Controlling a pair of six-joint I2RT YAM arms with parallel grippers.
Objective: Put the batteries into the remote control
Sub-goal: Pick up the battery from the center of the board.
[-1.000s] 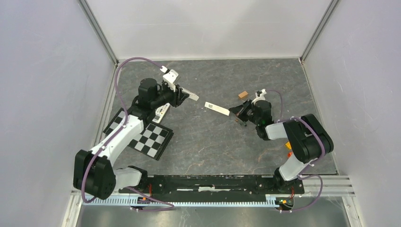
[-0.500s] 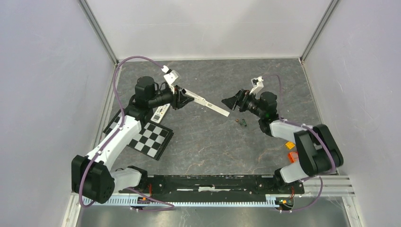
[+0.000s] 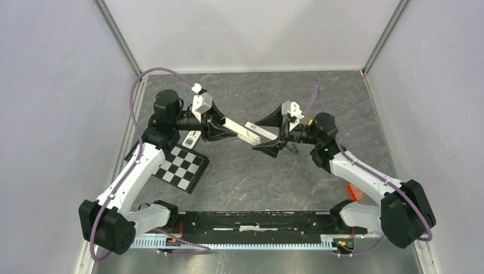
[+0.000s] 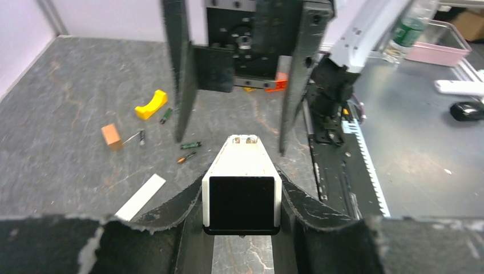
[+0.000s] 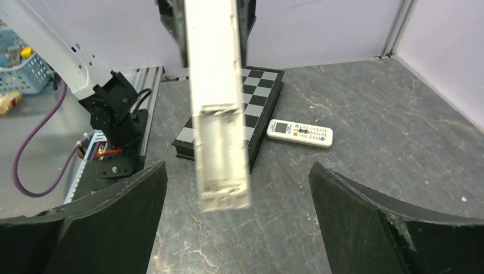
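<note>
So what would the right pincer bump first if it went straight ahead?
Probably the long white bar the left pincer holds out; its end sits between the right pincer's open fingers, though depth is unclear.

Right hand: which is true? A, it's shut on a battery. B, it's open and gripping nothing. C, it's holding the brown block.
B: in the right wrist view the right hand has its fingers spread wide, closed on nothing.
</note>
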